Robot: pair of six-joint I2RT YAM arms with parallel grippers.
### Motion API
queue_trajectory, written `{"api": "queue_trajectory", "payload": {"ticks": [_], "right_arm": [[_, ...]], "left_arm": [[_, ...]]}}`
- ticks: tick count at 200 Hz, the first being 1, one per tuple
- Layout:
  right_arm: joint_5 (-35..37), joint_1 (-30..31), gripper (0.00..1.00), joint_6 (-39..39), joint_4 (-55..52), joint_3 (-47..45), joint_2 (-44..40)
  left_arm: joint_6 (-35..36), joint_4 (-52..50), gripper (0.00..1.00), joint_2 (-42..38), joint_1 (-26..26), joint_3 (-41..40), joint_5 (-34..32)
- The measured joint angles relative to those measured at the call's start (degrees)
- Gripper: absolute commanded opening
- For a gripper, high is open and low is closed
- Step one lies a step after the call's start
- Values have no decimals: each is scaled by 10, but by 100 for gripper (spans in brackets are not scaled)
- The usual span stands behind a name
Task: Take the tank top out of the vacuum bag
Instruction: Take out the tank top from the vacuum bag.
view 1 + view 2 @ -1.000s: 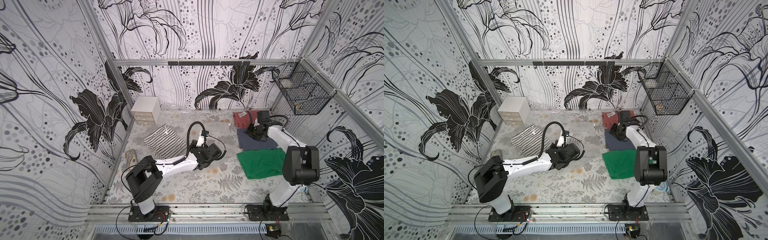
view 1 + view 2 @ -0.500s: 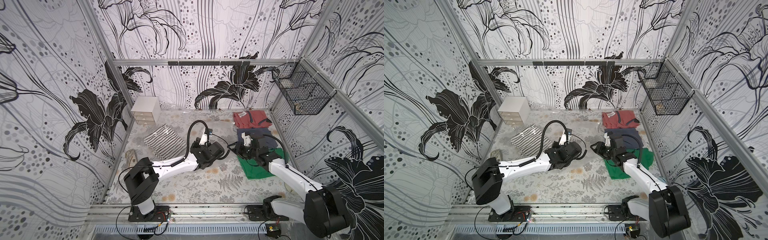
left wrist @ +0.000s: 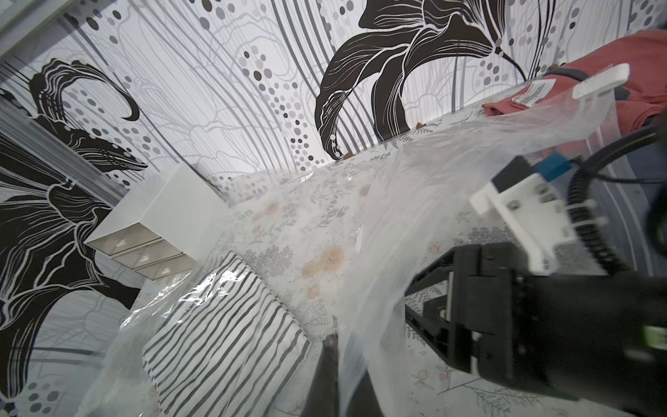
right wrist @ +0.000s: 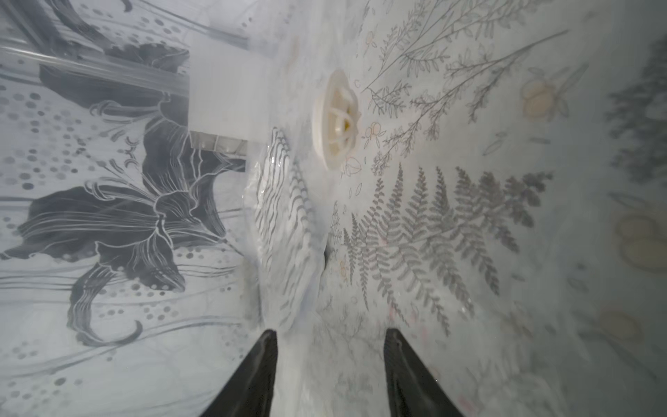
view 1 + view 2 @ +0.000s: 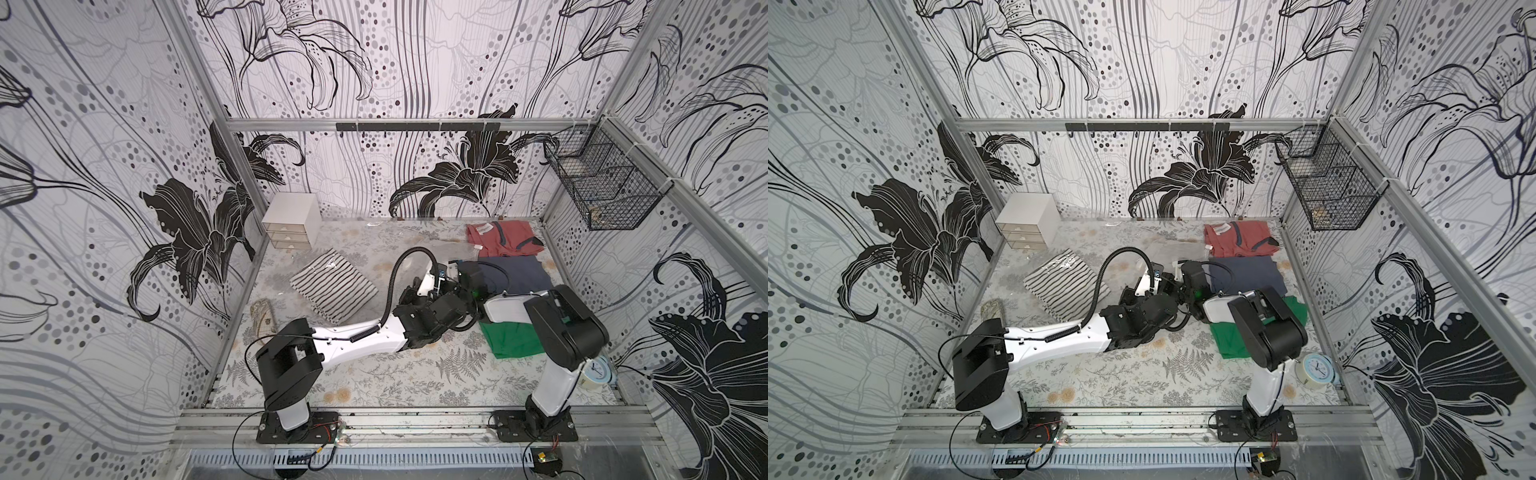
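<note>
Where the two arms meet at mid-table (image 5: 374,386), one bag (image 3: 415,202) lies spread out: thin, clear, crinkled film, glossy along its folds. It carries one round, ribbed white valve (image 4: 337,119) and one white slider clip (image 3: 601,81) on the seal edge. One tank top (image 5: 332,291), folded square, white with dark stripes, sits under the film, left of centre in both top views.

Left gripper (image 3: 330,339): jaws closed on a pleat of the film, which rises from the table to the black finger. Right gripper (image 4: 330,332): two tapered black fingers stand about half apart. Hazy film fills its wrist view, and whether any film lies between the fingers cannot be told.

Three more folded garments form a column along the table's right edge in the top views: red (image 5: 505,243) uppermost, navy (image 5: 515,274) in the middle, green (image 5: 515,338) lowest. The right forearm crosses above the navy and green ones.

One white box (image 5: 291,220) with three drawers fills the table's upper-left corner, against both walls. One black wire basket (image 5: 602,183) hangs on the right wall. One round clock (image 5: 1316,370) lies at the lower right, beside the right arm's base.

Bare patterned cloth runs across the lower part of the table, between the arm bases and the wrists.
</note>
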Motion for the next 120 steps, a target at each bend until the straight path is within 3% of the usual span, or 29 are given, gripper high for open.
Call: {"api": "queue_trajectory", "payload": {"ticks": [41, 85, 120], "right_arm": [[4, 34, 51, 68, 119, 29, 116], [-11, 98, 53, 98, 134, 98, 176], [-23, 108, 54, 112, 122, 134, 201]], "left_arm": [[12, 31, 0, 0, -12, -1, -12], [35, 71, 0, 0, -31, -11, -25], [45, 98, 0, 0, -39, -12, -29]]}}
